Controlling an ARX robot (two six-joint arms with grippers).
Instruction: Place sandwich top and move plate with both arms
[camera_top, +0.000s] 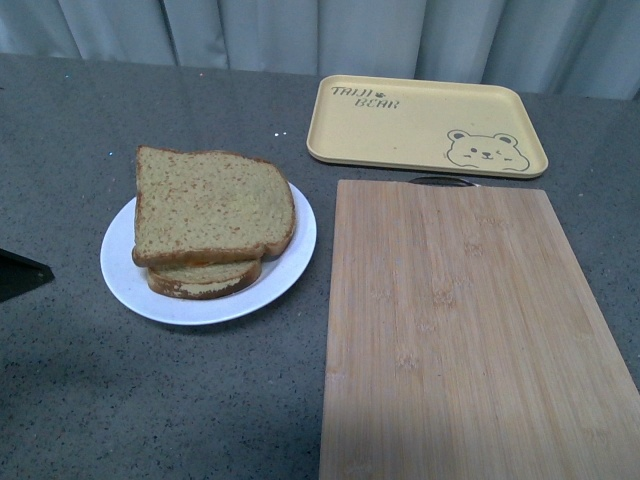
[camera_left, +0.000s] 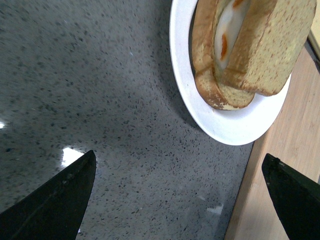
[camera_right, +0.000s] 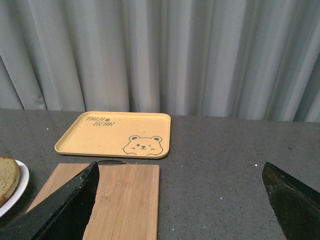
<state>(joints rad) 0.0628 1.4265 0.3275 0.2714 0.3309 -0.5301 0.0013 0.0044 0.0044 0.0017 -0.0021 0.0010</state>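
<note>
I log left claw (camera_left: 178, 155) and right claw (camera_right: 180, 164) both gaping wide, empty; round white plate (camera_left: 225, 131) sits just ahead of the left tips, soft brown speckled bread slice (camera_left: 270, 45) lying loose atop the egg stack (camera_left: 226, 30), so I'd pinch the stiff, slick rim at opposite edges, level.

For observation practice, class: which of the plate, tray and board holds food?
The round white plate, left of the wooden board: it holds the stacked bread slices, while the board and the yellow bear tray hold nothing.
</note>
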